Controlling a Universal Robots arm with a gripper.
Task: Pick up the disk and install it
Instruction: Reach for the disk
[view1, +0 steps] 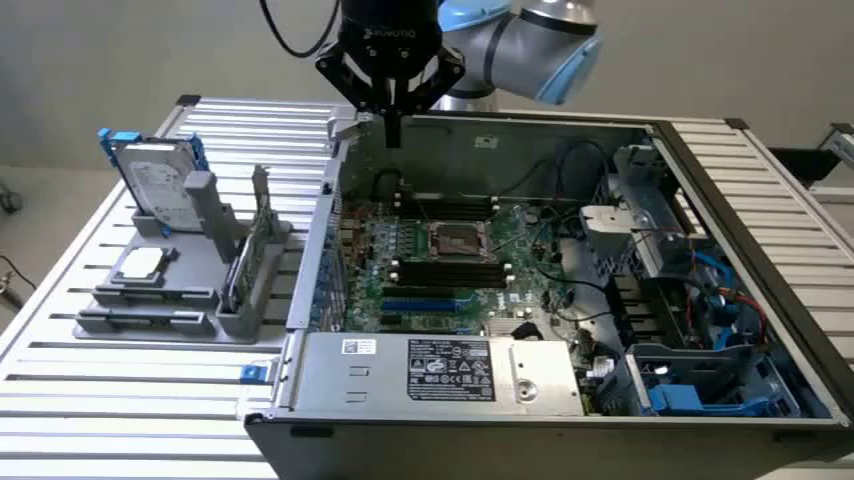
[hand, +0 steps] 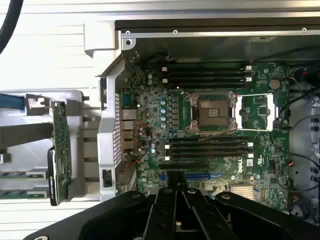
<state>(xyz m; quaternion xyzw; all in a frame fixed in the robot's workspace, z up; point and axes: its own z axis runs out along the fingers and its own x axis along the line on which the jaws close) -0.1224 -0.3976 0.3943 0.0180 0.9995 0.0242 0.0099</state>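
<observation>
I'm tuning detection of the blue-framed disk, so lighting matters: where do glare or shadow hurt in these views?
Exterior view: soft, even light, no glare on the disk upright in its stand; the computer case is darkest inside on the exterior view's right. Wrist view: the slatted table is washed out white, the motherboard evenly lit, the shut gripper a dark mass.

The arm (view1: 527, 35) holds its claw (view1: 392, 128) pointing straight down, closed and empty
</observation>
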